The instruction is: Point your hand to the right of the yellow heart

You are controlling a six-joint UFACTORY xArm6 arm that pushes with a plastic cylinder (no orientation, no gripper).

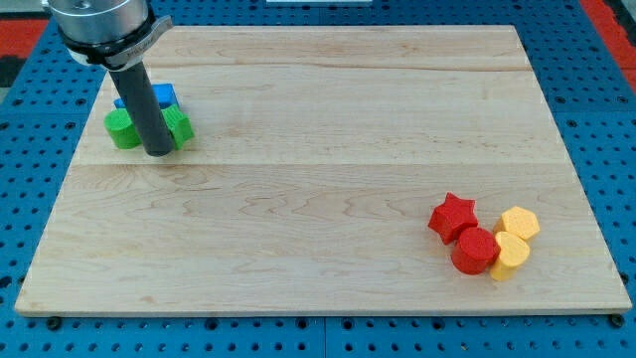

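Observation:
The yellow heart lies near the view's bottom right, touching a red round block on its left. A second yellow block, six-sided, sits just above it. A red star is to the upper left of the red round block. My tip is far off at the view's upper left, resting just in front of a green block and another green block, with a blue block behind the rod. The rod hides part of these blocks.
The wooden board lies on a blue pegboard table. The arm's metal end hangs over the board's upper left corner.

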